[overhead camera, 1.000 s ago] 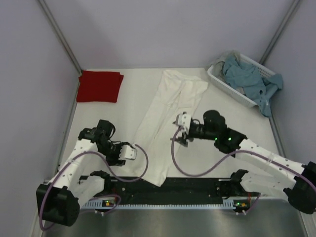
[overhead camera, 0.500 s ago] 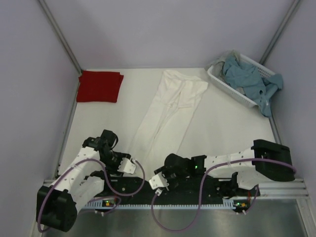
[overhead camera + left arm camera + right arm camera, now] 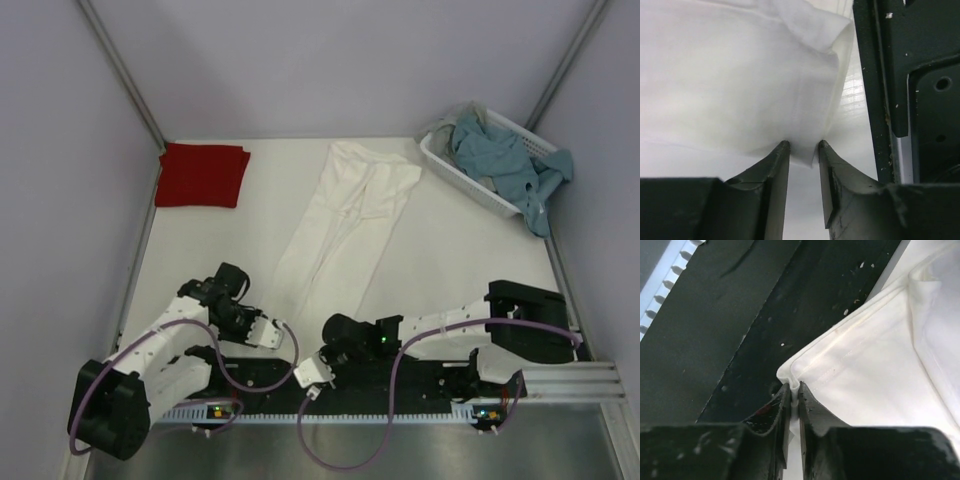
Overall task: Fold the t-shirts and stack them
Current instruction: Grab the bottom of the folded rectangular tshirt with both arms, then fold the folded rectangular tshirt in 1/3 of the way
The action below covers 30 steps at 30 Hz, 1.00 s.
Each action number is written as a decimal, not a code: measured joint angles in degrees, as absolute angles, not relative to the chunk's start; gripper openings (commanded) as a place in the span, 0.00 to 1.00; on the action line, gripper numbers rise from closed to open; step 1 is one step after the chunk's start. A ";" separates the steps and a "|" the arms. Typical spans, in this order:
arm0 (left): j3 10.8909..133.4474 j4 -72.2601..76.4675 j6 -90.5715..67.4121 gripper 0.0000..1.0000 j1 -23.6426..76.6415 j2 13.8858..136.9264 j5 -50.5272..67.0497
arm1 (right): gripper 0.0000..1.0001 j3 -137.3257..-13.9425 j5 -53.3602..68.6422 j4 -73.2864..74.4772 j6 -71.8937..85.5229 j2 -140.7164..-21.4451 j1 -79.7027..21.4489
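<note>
Since the white trousers lie as a long narrow strip from far-centre down to the near edge, w/ the dark red t-shirt (image 3: 202, 175) folded flat at the far-left corner, the step in hand is judged to be the grab of the near hem for an end-over-end fold. The hem's right corner is pinched by the right gripper (image 3: 794, 390), jaws pressed together on the stitched edge over the black base plate (image 3: 715, 340). The left gripper (image 3: 802, 147) is set at the other corner, jaws narrowly spread w/ cloth between the tips; no clamp is shown there yet. A firm bite on all layers should be got on the left before any lift, and both corners should be raised level and carried fwd together so the strip isn't skewed.

Edges: the hem reaches off the table (image 3: 450, 260) onto the plate, so a low drag could snag. Room: bare surface is seen either side of the strip. The basket (image 3: 465, 185) at far right is well apart.
</note>
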State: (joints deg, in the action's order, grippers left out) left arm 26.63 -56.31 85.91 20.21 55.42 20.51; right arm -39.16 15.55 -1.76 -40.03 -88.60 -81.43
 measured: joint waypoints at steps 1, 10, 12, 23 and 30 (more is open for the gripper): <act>26.63 -55.81 85.43 0.20 20.32 55.42 20.27 | 0.00 -39.11 15.59 -1.63 -40.03 -88.58 -81.45; 28.49 -54.85 79.40 0.00 21.76 57.10 19.86 | 0.00 -36.38 16.99 -1.32 -34.68 -79.40 -78.81; 30.96 -55.81 77.08 0.00 21.82 57.63 20.38 | 0.00 -35.92 17.26 -1.48 -32.32 -76.88 -76.40; 53.78 -50.43 61.17 0.00 21.85 67.42 22.61 | 0.00 -35.03 13.50 -3.05 -20.64 -68.97 -55.77; 67.26 -43.66 54.78 0.00 21.89 83.88 20.88 | 0.00 -35.03 8.54 -9.96 -20.62 -72.20 -43.79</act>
